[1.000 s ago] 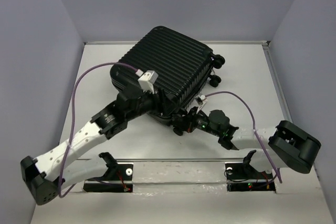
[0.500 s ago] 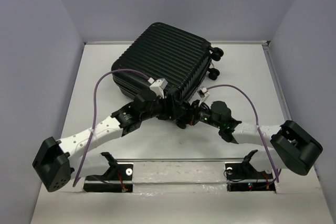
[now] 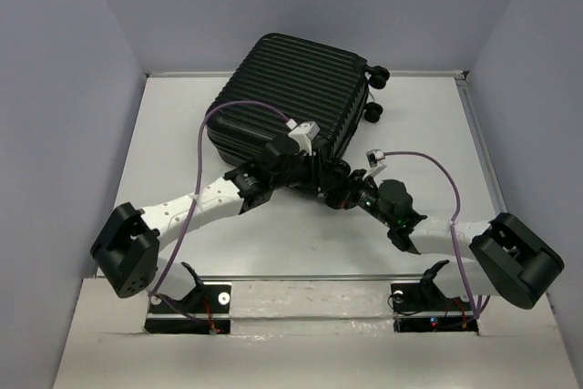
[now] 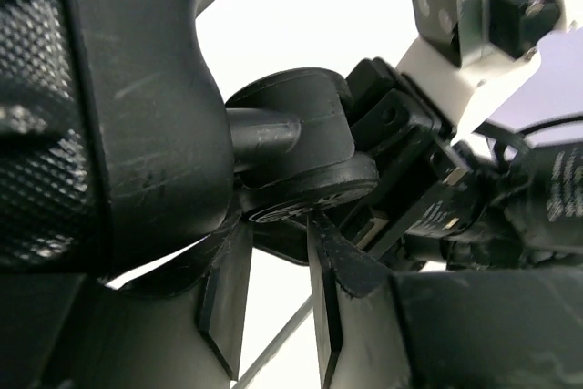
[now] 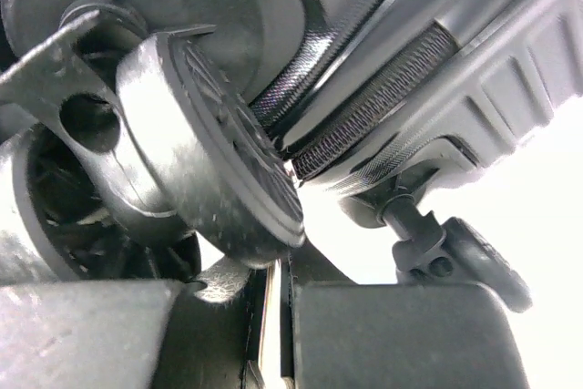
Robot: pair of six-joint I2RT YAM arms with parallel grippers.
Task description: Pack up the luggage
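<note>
The closed luggage [image 3: 291, 88] lies flat on the desk [image 3: 173, 143] just beyond both claws, which meet at its nearest corner. The left claw [image 4: 273, 252] is narrow, desk showing through the slit between its fingers [image 4: 223, 302], and a small black wheel [image 4: 301, 148] sits right at their tips. Another wheel [image 5: 214, 161] looms directly ahead of the right claw [image 5: 278, 316], too close and blurred to tell its opening.
</note>
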